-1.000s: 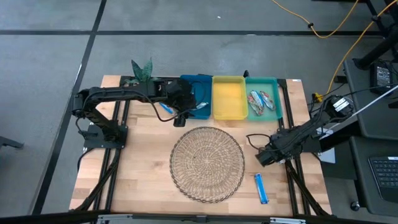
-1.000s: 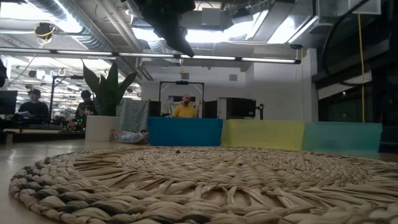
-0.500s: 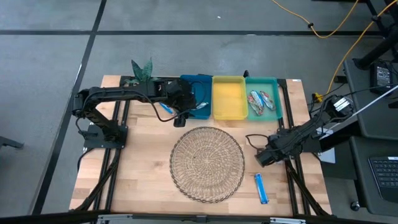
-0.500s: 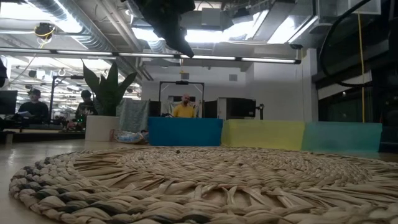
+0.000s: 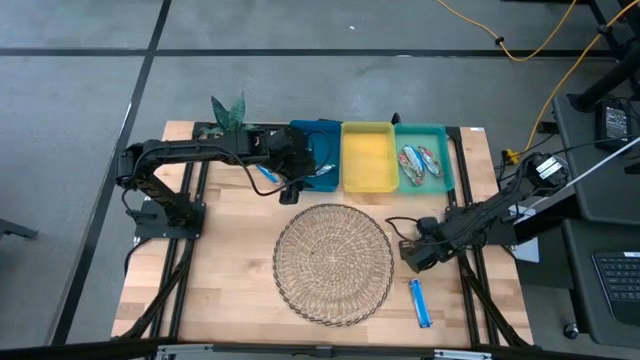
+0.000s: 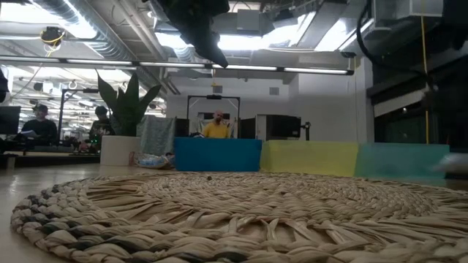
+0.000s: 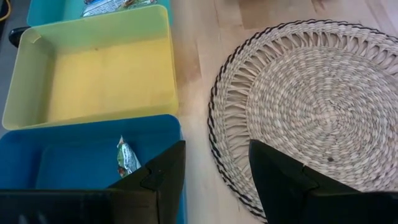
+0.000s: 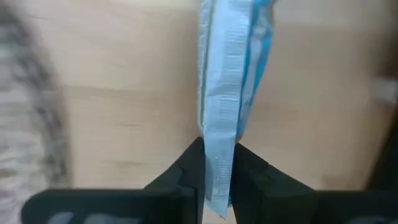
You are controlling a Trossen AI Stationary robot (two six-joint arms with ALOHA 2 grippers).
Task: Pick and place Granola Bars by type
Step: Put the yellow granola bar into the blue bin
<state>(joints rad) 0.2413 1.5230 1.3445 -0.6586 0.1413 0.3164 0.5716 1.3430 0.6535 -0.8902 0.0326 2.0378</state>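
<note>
The right gripper (image 8: 217, 163), beside the wicker mat (image 5: 333, 262), is clamped on a blue granola bar (image 8: 231, 87) by its crimped seam. Light and crinkly, the bar looks slippery, so a mid-body hold seems safer. The left gripper (image 7: 214, 168) hangs with fingers apart over the blue tray (image 7: 74, 158).

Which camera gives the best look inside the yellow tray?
The left wrist view: the yellow tray shows large and close, its floor bare. The high view shows it whole but small. The low view shows only its outer wall. The right wrist view does not show it.
</note>
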